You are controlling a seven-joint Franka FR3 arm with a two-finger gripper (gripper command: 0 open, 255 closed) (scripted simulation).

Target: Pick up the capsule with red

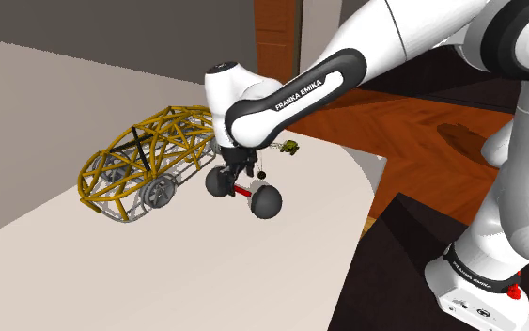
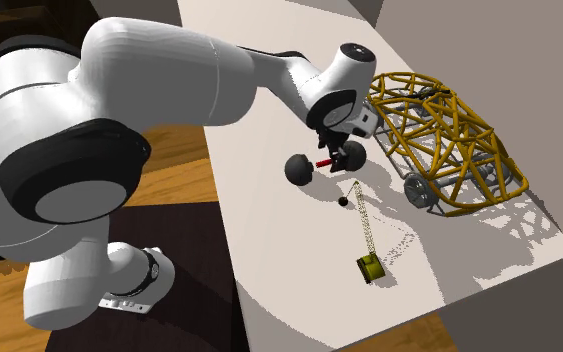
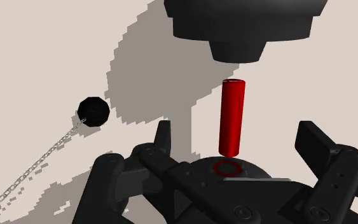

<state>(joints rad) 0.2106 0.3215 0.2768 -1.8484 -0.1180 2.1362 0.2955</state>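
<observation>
The capsule (image 3: 232,118) has a smooth red bar with a soft sheen along its length, set between matt black end balls. The pale tabletop (image 1: 159,273) under it is smooth and matt. At two o'clock in the shoulder view the floor (image 1: 412,141) shows reddish-brown wood grain with a faint shine. The yellow wire-frame car (image 1: 149,155) looks dull-finished. The white arm (image 2: 169,70) is glossy, plastic-like.

White "FRANKA EMIKA" lettering along the black forearm band (image 1: 302,94), in the shoulder view.
</observation>
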